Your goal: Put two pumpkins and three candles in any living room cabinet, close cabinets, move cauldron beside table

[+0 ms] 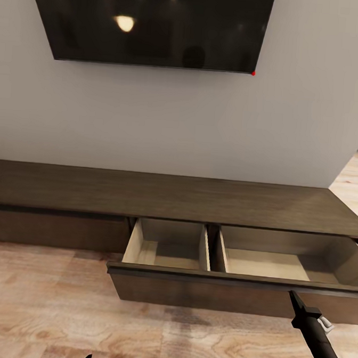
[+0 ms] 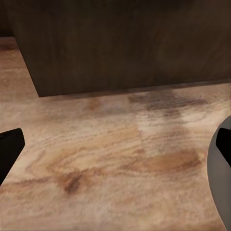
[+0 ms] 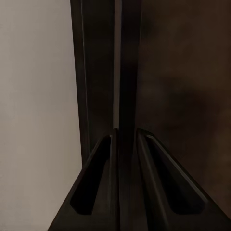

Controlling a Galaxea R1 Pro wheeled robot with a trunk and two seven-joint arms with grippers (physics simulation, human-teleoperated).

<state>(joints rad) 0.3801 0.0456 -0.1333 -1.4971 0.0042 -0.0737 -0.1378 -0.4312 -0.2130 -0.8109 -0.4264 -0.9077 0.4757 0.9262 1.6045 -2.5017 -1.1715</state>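
cabinet [image 1: 172, 197] drawer [image 1: 235, 290] open, right wrist fingers [image 3: 144, 183] nearly closed

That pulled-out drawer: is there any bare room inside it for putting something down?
Yes. The drawer has two compartments split by a divider: the narrower left one and the wider right one both show bare floors. The cabinet top is bare too. Tightest by the right gripper at the front edge.

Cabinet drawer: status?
Cabinet drawer pulled out, both compartments bare. Right end effector at the drawer's front edge, fingers nearly closed. Left end effector open over the floor.
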